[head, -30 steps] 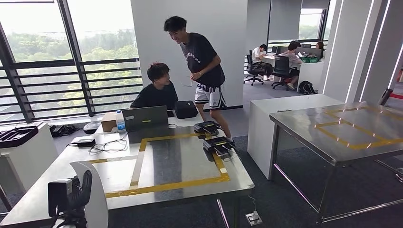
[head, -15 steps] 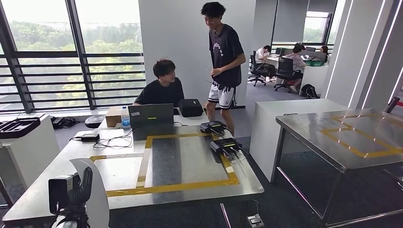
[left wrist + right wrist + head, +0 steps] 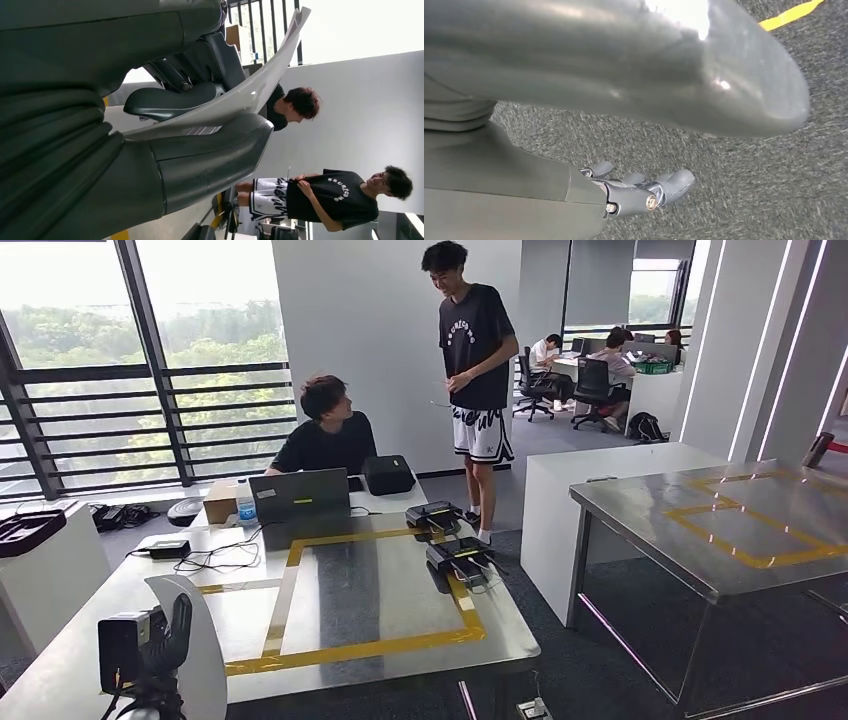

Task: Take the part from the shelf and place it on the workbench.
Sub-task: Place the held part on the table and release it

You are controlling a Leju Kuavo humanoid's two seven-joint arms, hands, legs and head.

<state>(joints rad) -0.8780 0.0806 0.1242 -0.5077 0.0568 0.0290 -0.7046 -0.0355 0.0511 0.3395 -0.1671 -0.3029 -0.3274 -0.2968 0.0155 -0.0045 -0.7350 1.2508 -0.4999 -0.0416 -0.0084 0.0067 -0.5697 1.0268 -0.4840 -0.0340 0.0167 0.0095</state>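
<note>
The white curved part [image 3: 195, 645] is pinched in the left hand [image 3: 165, 640], thumb on one face and dark fingers [image 3: 170, 100] on the other, held low at the near corner of the steel workbench [image 3: 400, 590] marked with a yellow tape rectangle [image 3: 370, 645]. The right hand [image 3: 639, 192] hangs over grey carpet [image 3: 749, 185], fingers apart and holding nothing. On the bench stand a laptop [image 3: 300, 495] and two black devices [image 3: 460, 555]; one person sits behind it [image 3: 325, 435], another stands beside [image 3: 475, 370].
</note>
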